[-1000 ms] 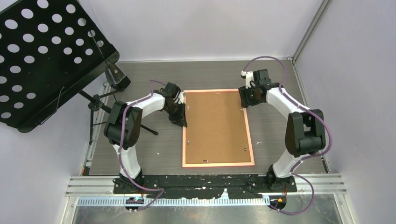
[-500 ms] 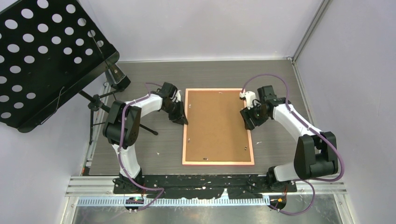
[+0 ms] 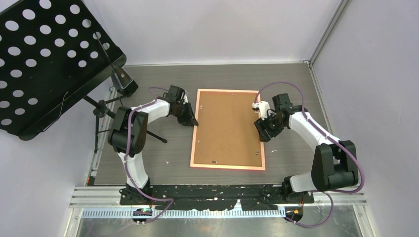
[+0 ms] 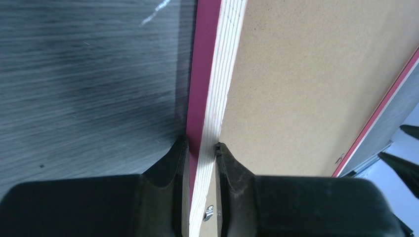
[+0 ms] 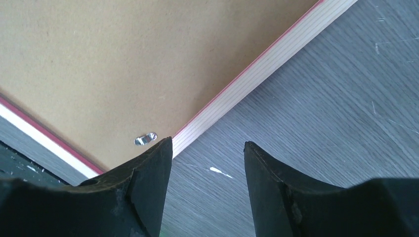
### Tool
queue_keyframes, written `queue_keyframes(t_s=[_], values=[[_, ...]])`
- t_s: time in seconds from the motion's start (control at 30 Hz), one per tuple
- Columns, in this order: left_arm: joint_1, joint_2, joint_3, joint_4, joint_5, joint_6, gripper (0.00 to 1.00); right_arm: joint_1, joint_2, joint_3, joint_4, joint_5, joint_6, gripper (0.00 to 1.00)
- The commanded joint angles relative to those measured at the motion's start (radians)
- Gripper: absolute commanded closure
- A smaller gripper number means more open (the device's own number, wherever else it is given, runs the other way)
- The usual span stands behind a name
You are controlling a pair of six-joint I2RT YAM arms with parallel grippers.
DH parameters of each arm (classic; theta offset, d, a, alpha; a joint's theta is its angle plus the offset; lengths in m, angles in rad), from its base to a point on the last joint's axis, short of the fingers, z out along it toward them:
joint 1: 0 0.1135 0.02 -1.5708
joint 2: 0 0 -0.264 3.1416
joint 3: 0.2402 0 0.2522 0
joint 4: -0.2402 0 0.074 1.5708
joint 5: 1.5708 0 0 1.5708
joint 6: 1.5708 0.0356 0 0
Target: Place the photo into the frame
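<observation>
So the frame (image 3: 228, 129) is lying face-down, brown back up. My left gripper (image 4: 200, 146) is pinched onto its left rail so it can't skate around. My right gripper (image 5: 207, 144) hangs spread apart just off its right rail, holding nothing. Can't see the photo anywhere, probably tucked under that back.

The pink-orange frame (image 3: 229, 128) lies face down, brown back up.

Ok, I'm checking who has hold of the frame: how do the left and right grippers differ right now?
The left gripper is shut on the frame, on its left rail; the right gripper stands open, gripping nothing. The left gripper sits about midway along the frame's left rail; the right gripper about midway along its right edge. Both are black, at the frame's long sides.
</observation>
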Motion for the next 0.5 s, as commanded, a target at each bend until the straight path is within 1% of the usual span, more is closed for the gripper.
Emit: queue_keyframes(t_s=[0.0,0.17,0.27,0.47], values=[[0.039,-0.005,-0.018,0.092,-0.049,-0.059,1.0,0.001,-0.023,0.01,-0.047,-0.069,-0.074,0.37],[0.039,0.003,-0.027,0.107,-0.033,-0.072,1.0,0.001,-0.012,-0.018,-0.071,-0.094,-0.142,0.36],[0.039,-0.002,-0.037,0.113,-0.031,-0.072,1.0,0.001,-0.014,-0.036,-0.068,-0.106,-0.165,0.32],[0.039,-0.016,-0.052,0.123,-0.032,-0.074,1.0,0.009,0.015,-0.04,-0.069,-0.103,-0.163,0.26]])
